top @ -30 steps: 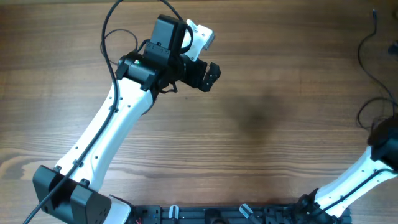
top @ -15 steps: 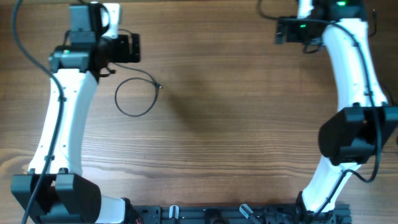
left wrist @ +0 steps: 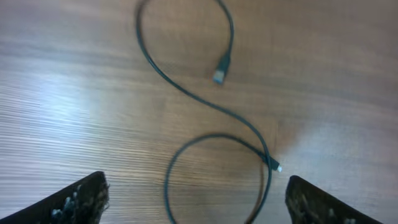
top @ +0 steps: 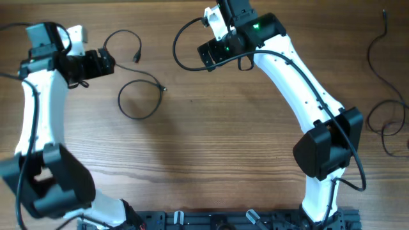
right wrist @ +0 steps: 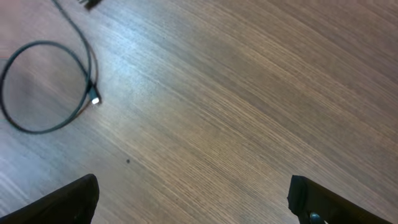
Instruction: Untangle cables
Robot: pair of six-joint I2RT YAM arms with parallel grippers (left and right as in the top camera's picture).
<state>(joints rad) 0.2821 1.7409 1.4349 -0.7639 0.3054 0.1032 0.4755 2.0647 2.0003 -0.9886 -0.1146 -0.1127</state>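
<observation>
A thin black cable lies at the table's far left. It forms a round loop (top: 137, 99) with a small plug tip (top: 164, 89), and an arc (top: 121, 33) ending in another plug (top: 137, 59). In the left wrist view the same cable (left wrist: 205, 102) runs in an S shape into the loop. My left gripper (top: 104, 62) is open and empty beside the arc, above the loop (left wrist: 196, 190). My right gripper (top: 209, 56) is open and empty to the right of the cable (right wrist: 193, 190). The right wrist view shows the loop (right wrist: 43, 87) at upper left.
More thin black wires (top: 378, 61) lie in loose loops (top: 388, 122) along the table's right edge. A thicker black arm cable (top: 180, 45) arcs out beside the right wrist. The thin looped cable lies between the arms.
The left arm has swung further left. The right arm has swept from the far right corner to the middle back. The cable's arc and second plug now show beside the loop.
</observation>
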